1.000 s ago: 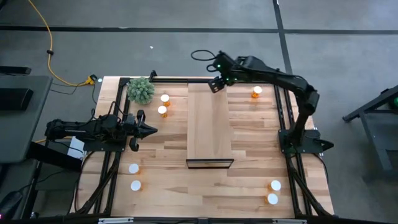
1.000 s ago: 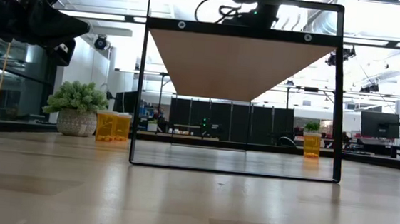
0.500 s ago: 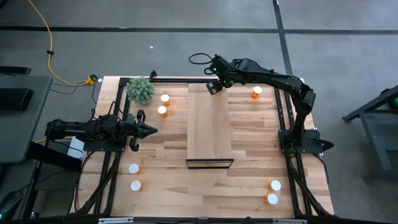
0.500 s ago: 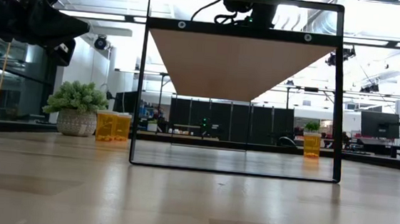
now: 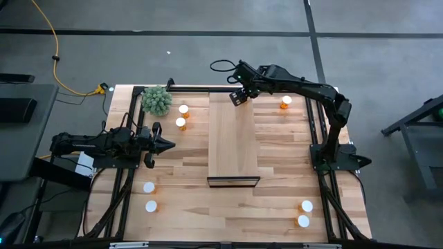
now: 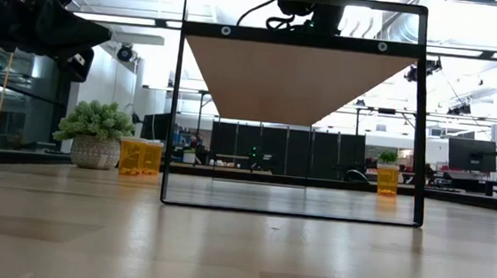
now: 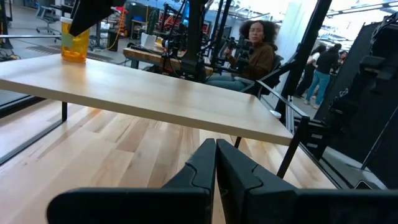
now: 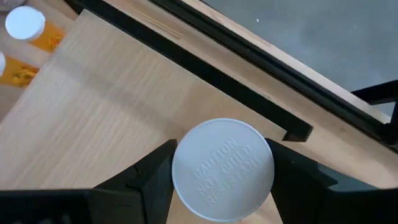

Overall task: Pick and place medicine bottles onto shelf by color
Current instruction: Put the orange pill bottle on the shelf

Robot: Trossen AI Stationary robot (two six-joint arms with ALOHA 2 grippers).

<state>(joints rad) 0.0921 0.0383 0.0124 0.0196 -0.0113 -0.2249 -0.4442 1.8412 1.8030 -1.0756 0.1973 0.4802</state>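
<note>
I am opening my right gripper (image 8: 222,186) to release a light, rigid, white-capped orange plastic bottle (image 8: 222,169), flanks let go below the slippery cap, on the pale wooden shelf (image 5: 234,138)'s far end.

shelf (image 5: 234,138): pale matt smooth wood, dark metal frame
desk (image 5: 277,207): striped butcher-block wood, slight sheen
bottle cap (image 8: 222,169): white matt plastic, embossed lettering
right hand (image 8: 221,180): dark matt plastic

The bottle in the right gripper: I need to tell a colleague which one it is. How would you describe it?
Find the pale wooden shelf running down the middle of the table. On its far end, the right gripper is letting go of a medicine bottle between its fingers, white cap up. It is the only bottle on the shelf; the others stand on the tabletop.
</note>
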